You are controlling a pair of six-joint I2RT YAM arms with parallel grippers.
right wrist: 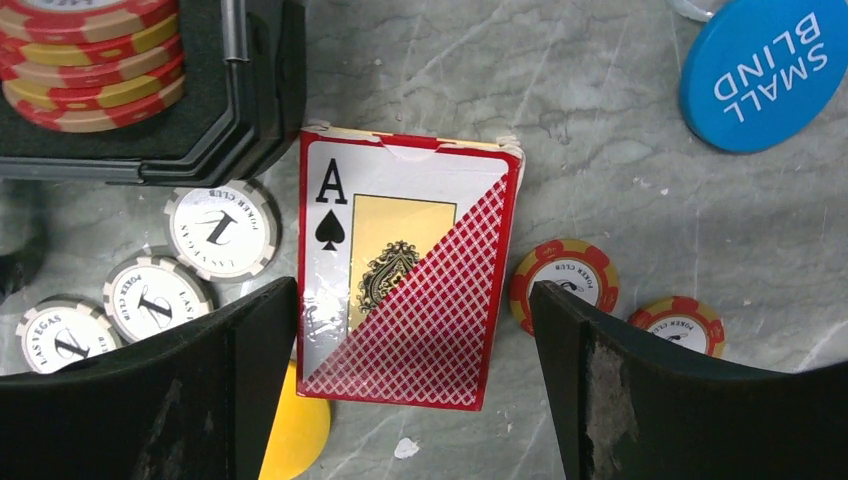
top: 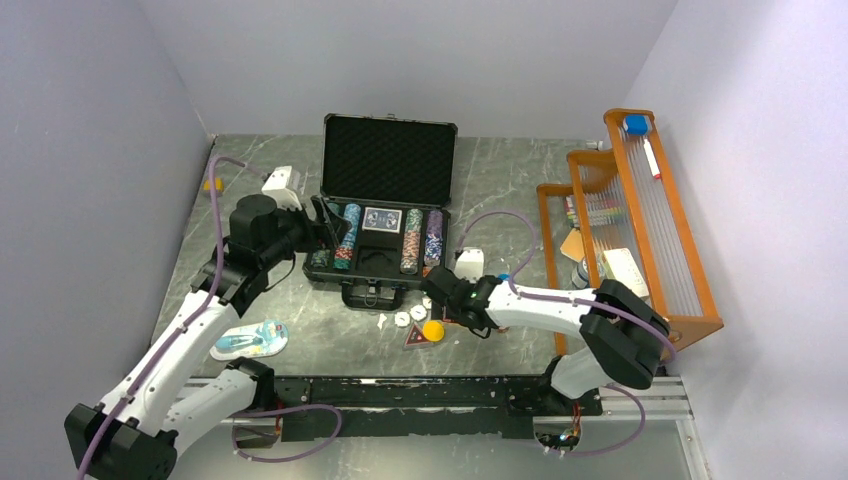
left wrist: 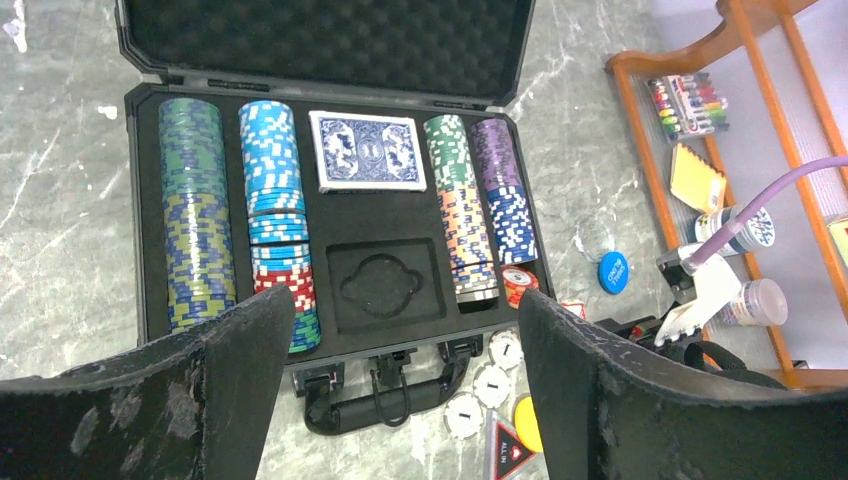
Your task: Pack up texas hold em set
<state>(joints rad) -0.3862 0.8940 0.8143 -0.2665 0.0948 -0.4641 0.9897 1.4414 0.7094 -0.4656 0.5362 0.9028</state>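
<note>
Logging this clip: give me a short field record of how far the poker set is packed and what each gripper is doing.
case: black briefcase, lid open
inside case: four rows of chips; blue card deck; recess in front of that deck empty
outside case: red card deck, white chips, red-yellow chips, blue disc, yellow disc
left gripper: open, above the case's left side
right gripper: open, one finger on each side of the red card deck
</note>
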